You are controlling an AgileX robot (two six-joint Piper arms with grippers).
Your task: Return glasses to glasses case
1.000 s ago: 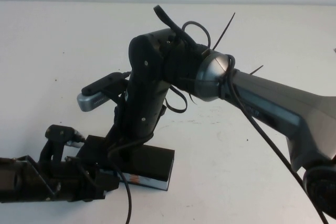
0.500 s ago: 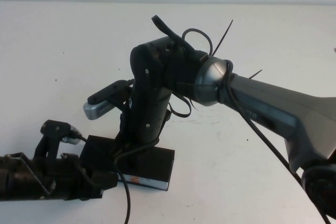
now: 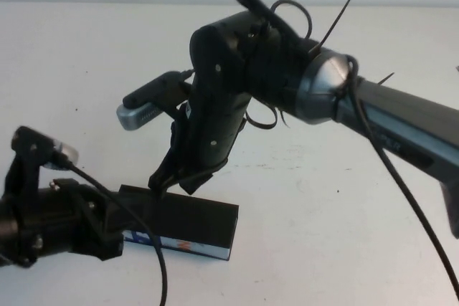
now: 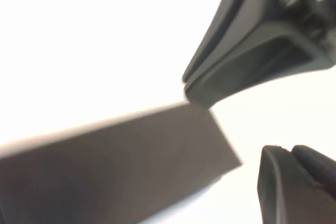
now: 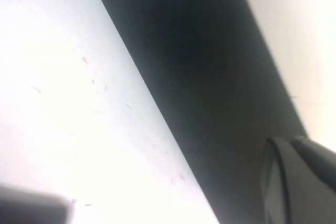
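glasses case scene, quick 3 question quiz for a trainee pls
1. True or false: the glasses case lies shut on the table.
2. Where is the right tool? A: just above the glasses case. B: flat on the table, far from the case. C: out of view.
3. Fill in: the left tool, by the case's left end, has its jaws ____.
Key: 1 true; 2 A; 3 open.

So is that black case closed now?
Closed, it seems: the glasses case shows a flat black top, right gripper just above, left gripper beside it.
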